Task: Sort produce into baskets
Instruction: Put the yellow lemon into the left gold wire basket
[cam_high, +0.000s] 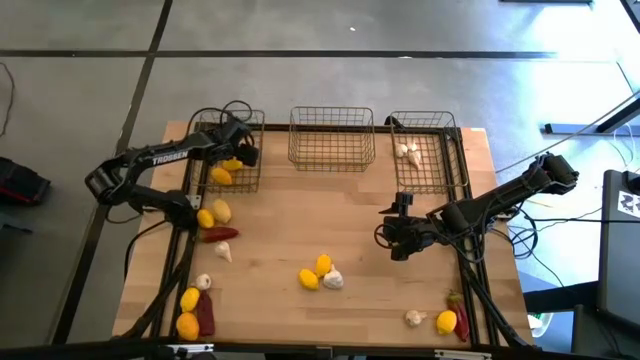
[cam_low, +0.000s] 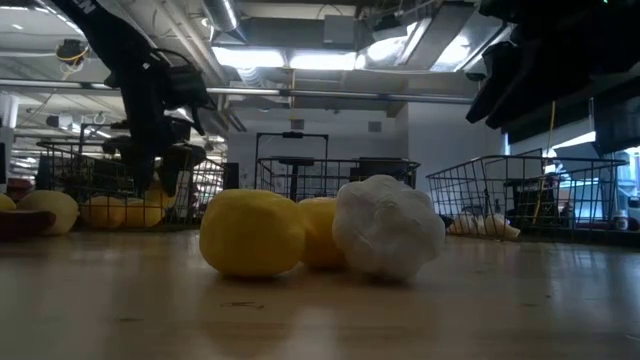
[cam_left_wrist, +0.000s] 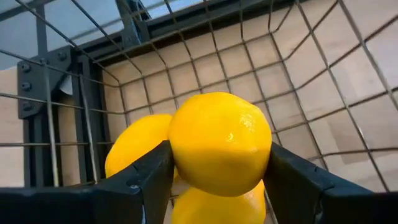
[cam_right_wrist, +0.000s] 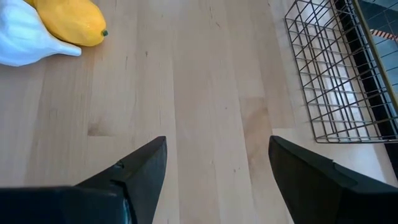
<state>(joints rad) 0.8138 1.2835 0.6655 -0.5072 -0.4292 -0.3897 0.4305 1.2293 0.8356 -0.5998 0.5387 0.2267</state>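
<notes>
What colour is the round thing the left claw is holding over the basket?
Bright yellow; it's a lemon, best seen in the left wrist view.

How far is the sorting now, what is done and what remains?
Done: lemons lie in the left basket and garlic in the right basket; the middle basket looks empty. In hand: the left gripper holds a lemon over the left basket. Left: loose lemons, garlic and chilies on the table. The right gripper hovers open.
</notes>
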